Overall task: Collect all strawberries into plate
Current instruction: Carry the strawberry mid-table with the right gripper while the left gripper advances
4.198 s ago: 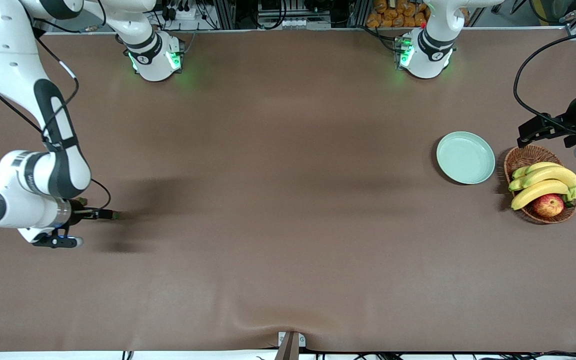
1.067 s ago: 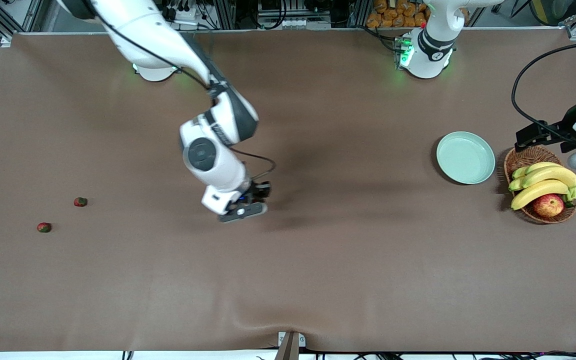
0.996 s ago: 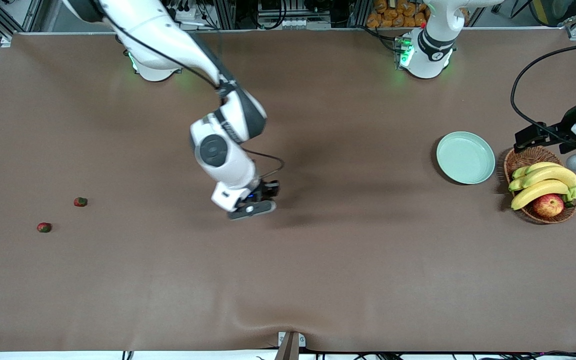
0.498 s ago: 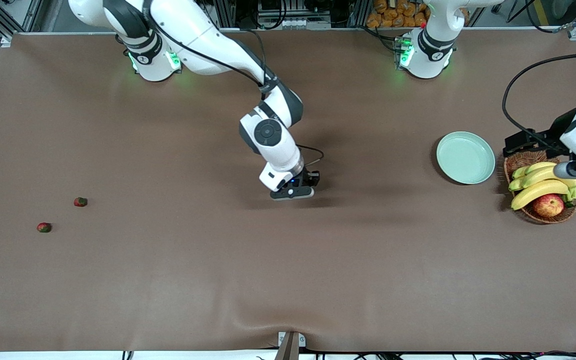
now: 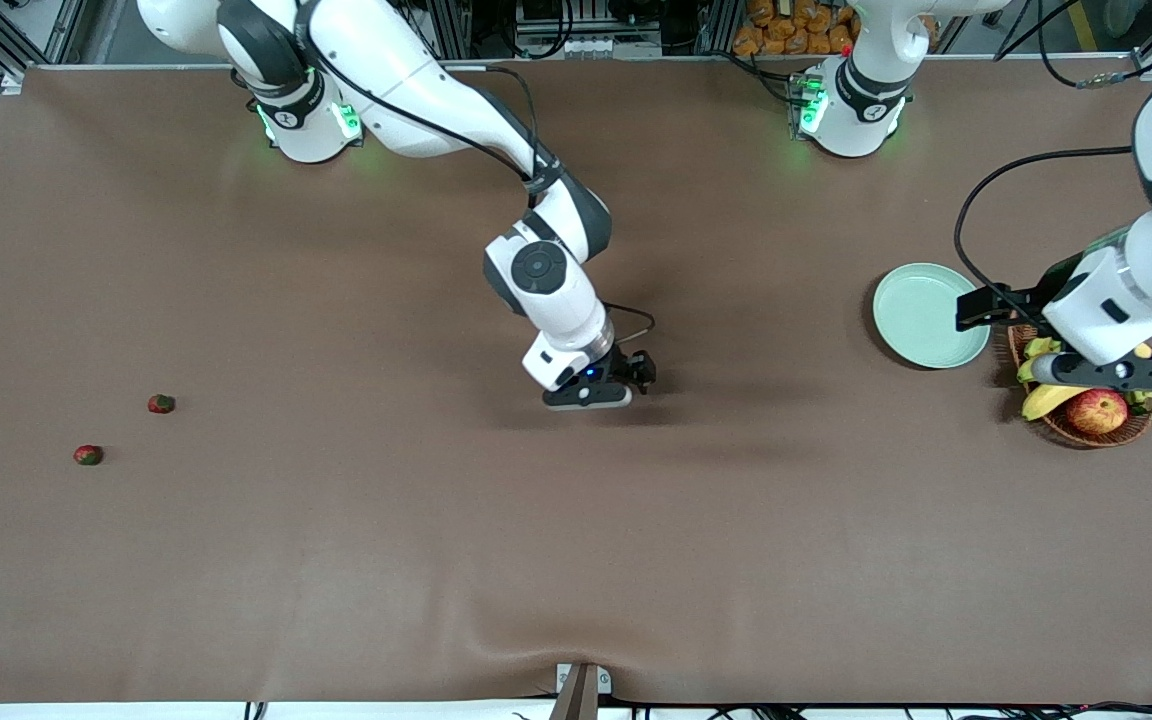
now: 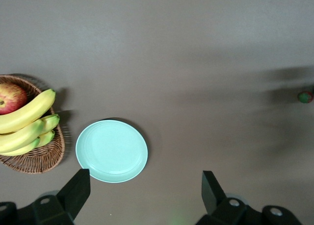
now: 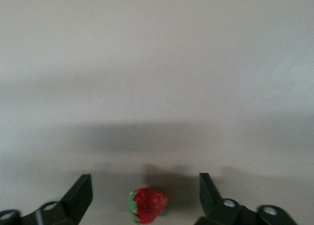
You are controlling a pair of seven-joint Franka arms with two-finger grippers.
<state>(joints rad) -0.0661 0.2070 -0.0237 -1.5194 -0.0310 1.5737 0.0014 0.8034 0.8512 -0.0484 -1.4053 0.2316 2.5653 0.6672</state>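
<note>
Strawberry let go mid-worktop, plate not yet filled

The right gripper (image 5: 626, 385) hangs low over the middle of the worktop (image 5: 576, 560), fingers (image 7: 81, 193) spread, a strawberry (image 7: 147, 205) lying between them; it could roll or get nudged. Two strawberries (image 5: 161, 404) lie well away from the right gripper. The plate (image 5: 921, 312) holds nothing; the basket (image 6: 44, 159) holds bananas (image 6: 27, 124) and an apple (image 5: 1096, 410). Over it hovers the left gripper (image 6: 142, 193), fingers spread.

The left arm's wrist is covering part of the bananas (image 5: 1039, 398) and wicker basket (image 5: 1071, 428) in the front view. The right gripper (image 5: 639, 372) is hiding its strawberry (image 7: 147, 205) there. The basket's edge is being cropped in the left wrist view.
</note>
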